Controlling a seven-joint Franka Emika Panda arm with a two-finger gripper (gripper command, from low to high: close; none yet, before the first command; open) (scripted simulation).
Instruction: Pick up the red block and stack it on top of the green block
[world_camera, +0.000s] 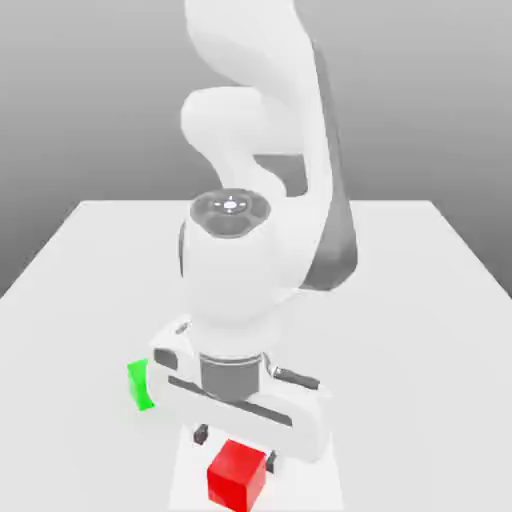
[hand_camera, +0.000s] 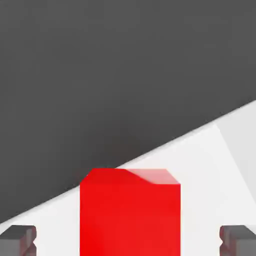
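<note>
The red block (world_camera: 237, 474) sits on the white table near its front edge, in the exterior view's lower middle. My gripper (world_camera: 236, 448) hangs just over it, open, one dark finger (world_camera: 201, 434) on each side. In the hand view the red block (hand_camera: 130, 215) lies between the two fingertips (hand_camera: 18, 241), with a gap to each, and nothing is gripped. The green block (world_camera: 139, 385) rests on the table toward the exterior view's left of the hand, partly hidden behind the hand's white body.
The white table (world_camera: 420, 300) stretches wide behind and to both sides of the arm. In the hand view the table edge (hand_camera: 165, 146) runs close beyond the red block, with dark floor past it. The arm's bulky links stand over the table's middle.
</note>
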